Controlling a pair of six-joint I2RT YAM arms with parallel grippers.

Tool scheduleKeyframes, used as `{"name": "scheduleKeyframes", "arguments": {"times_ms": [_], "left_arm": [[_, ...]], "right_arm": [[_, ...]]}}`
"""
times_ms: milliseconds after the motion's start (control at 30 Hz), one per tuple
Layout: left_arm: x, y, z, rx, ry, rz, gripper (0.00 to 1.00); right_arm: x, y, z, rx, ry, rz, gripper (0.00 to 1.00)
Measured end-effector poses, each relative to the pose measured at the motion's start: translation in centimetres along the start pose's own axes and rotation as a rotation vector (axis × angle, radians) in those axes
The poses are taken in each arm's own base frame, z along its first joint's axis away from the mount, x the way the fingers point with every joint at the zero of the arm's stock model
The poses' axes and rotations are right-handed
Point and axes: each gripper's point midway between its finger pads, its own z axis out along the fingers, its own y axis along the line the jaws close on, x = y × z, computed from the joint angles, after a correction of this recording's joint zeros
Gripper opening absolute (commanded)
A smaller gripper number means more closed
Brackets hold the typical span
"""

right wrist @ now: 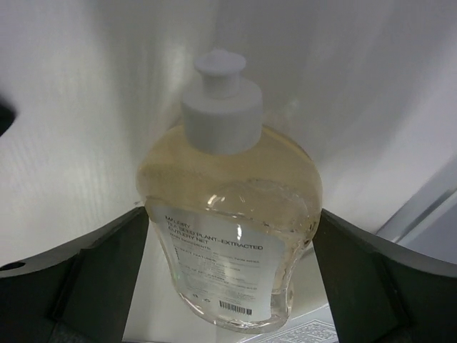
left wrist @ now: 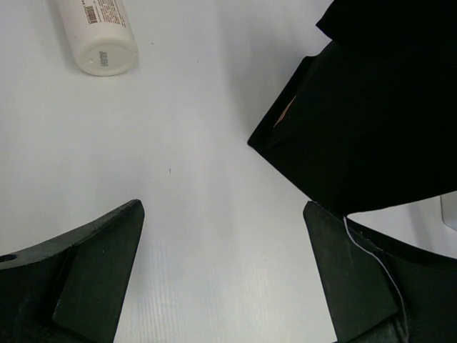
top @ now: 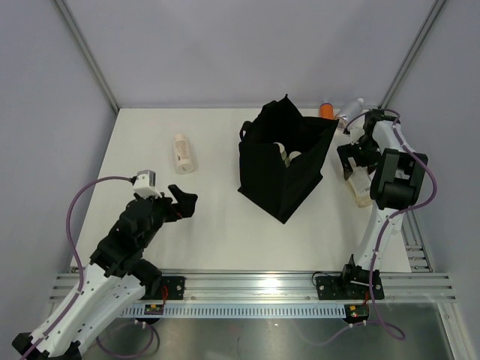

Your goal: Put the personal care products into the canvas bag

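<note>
You're working in a robotics lab test cell, not a home or shop.
Plain grey panels (top: 247, 52) close in the white tabletop (top: 210, 217), with aluminium frame posts (top: 85, 56) rising from its two far corners; a slotted aluminium rail (top: 255, 289) along the near edge carries the bolted bases of the left arm (top: 124, 240) and right arm (top: 390, 184), purple cables (top: 70, 225) loop out beside them, and a ribbed track (top: 417, 251) runs down the right edge.

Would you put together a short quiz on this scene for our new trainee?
1. True or false: every bottle is already in the black bag.
2. Fill in: the left gripper, holding nothing, is ___.
3. The amber bottle sits between the fingers of: A the left gripper, B the right gripper, C neither.
Key: 1 false, a white bottle lies on the table; 2 open; 3 B.
</note>
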Motion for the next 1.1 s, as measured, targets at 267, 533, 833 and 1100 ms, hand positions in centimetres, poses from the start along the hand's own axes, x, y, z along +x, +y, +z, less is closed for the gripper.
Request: {"name": "scheduleKeyframes", "arguments": {"times_ms": [267,533,833,1100], "left_arm": [[0.0,0.0,-0.1,0.004,-0.006,-0.006,0.99],[0.7,0.5,0.0,-0.010,0.009,-0.001,0.99],[1.5,0.9,0.6,-0.024,0.034,0.007,0.99],[1.8,0.9,0.8,-0.029,0.045,0.008,0.99]], "right_arm": [[-1.0,0.9,-1.9,-0.192,-0.105,-0.016,1.00],[1.6,2.0,-2.0,-0.194,-0.113,-0.120,0.99],[3.6,1.5,-0.4,-0.139,-0.027,-0.146,0.99],[4.1,1.3,2.5,-0.030,0.112,-0.198,0.89]]}}
